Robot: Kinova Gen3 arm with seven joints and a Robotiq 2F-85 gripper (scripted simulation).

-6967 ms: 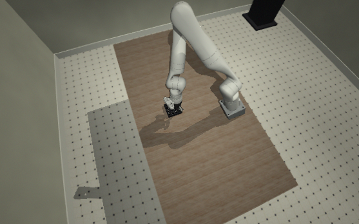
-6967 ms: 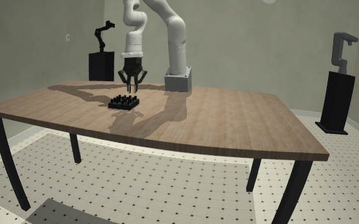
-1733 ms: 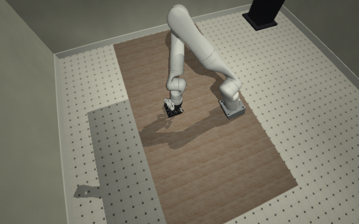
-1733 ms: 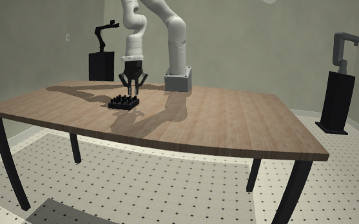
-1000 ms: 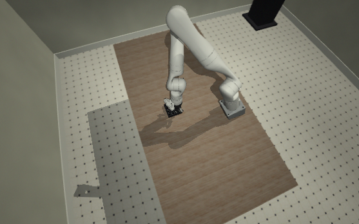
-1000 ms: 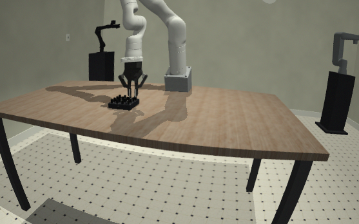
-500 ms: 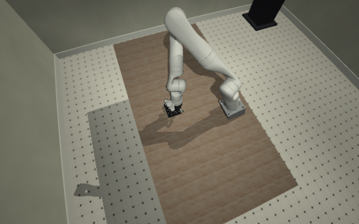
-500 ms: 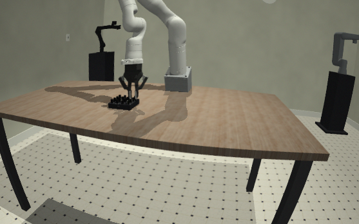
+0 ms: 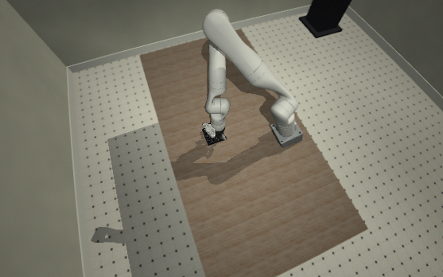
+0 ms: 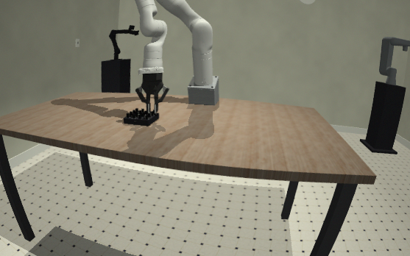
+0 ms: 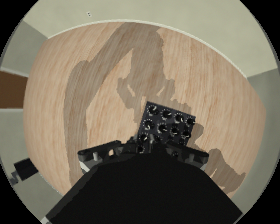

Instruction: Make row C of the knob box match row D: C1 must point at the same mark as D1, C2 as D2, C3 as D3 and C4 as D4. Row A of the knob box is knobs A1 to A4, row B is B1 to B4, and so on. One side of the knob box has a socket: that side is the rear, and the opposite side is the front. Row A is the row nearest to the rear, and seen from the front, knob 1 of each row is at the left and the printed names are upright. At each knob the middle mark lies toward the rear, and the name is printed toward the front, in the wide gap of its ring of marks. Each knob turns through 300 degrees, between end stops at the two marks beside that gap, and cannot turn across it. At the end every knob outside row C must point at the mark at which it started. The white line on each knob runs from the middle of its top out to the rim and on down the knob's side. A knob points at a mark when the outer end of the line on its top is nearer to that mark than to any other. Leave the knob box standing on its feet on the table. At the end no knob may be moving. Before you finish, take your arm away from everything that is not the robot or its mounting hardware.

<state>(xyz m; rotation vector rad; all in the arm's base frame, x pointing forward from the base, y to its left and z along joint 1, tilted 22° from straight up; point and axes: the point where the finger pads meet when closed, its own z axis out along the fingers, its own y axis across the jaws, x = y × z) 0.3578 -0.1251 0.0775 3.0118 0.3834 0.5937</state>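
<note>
- Knob box (image 9: pixel 211 139) (image 10: pixel 136 121) (image 11: pixel 157 120): flat on the table (image 9: pixel 254 171) (image 10: pixel 253 136) (image 11: pixel 111 110), apart from the arm base (image 9: pixel 291 138) (image 10: pixel 203 96), directly under the gripper (image 9: pixel 220 131) (image 10: pixel 152 111) (image 11: pixel 143 139).
- Gripper: points down, 2 fingertips low at the knobs on 1 side of the box. Mostly closed, narrow gap left. No grip visible; can't tell if a knob stands in that gap.
- Names and marks too small to read; can't confirm which knob is under the tips, or how much of row C matches.
- Handling, my guess: box light and rigid, could skid or twist if a knob is forced. Knobs hard, smooth, probably slippery under a weak pinch.
- Hold: 1 knob at a time, pads on opposite sides, wrist axis over knob axis. Don't grab the box.
- Risk: tight spacing, fingers could nudge neighbours. Pushing past an end stop would load the box.
- Next: verify the knob, pinch lightly, turn slowly, open before lifting.
</note>
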